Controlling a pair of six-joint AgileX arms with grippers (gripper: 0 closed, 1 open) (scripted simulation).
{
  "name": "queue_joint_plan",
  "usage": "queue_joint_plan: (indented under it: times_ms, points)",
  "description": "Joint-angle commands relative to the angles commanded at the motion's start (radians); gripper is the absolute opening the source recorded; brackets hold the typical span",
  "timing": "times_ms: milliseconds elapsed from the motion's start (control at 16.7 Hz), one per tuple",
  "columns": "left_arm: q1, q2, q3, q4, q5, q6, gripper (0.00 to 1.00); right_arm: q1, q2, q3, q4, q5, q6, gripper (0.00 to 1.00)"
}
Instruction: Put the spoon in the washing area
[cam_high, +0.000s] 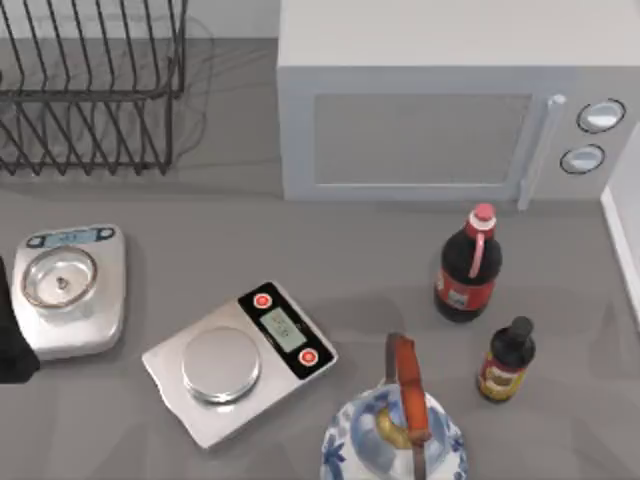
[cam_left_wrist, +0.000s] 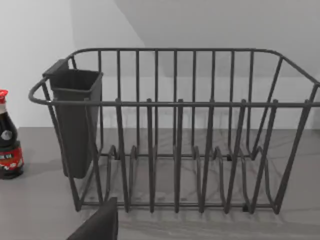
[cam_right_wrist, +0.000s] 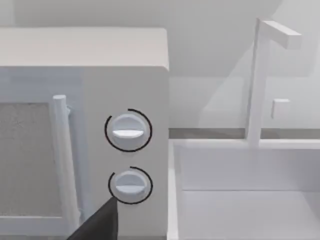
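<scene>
Inventory, working from the grippers outward:

1. Left gripper (cam_left_wrist: 98, 226): you get one dark tip low in the left wrist view. Grip state: can't tell. The arm is a dark shape at the table's left edge, beside item 5.
2. Right gripper (cam_right_wrist: 98, 223): one dark tip in front of the microwave's lower knob (cam_right_wrist: 130, 185). Grip state: can't tell.
3. Dish rack (cam_left_wrist: 175, 105): dark wire, facing the left wrist cam. A dark cutlery cup (cam_left_wrist: 75, 120) hangs inside one end. From the top it sits at the table's back left.
4. Microwave (cam_high: 440, 110): white, at back centre-right, door handle and 2 knobs on its right side.
5. Scale A (cam_high: 70, 290): light body with a round pan, at left.
6. Scale B (cam_high: 240, 360): silver with a black panel and 2 red buttons, at centre front and turned at an angle.
7. Lg dark bottle (cam_high: 467, 270): red cap, upright, right of centre.
8. Sm dark bottle (cam_high: 507, 360): upright, just in front and to the right of item 7.
9. Blue-and-white vessel (cam_high: 350, 450): at the front edge, with a brown handle (cam_high: 405, 390) arching over it.
10. Sink (cam_right_wrist: 240, 200): white basin w/ faucet (cam_right_wrist: 260, 75), right of the microwave. This is your washing area.
11. Spoon: location can't tell. You can't pick it out with certainty.
</scene>
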Motion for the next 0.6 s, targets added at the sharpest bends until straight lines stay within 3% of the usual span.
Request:
queue_joint_plan:
  times_ms: [300,600]
  points:
    - [0.0,0.0,0.0,0.0,0.0,0.0,1.0,-0.017,0.067,0.055,-0.065,0.002,0.023,1.0]
    - [0.0,0.0,0.0,0.0,0.0,0.0,1.0,-0.076,0.388,0.263,-0.335,0.003,0.11,1.0]
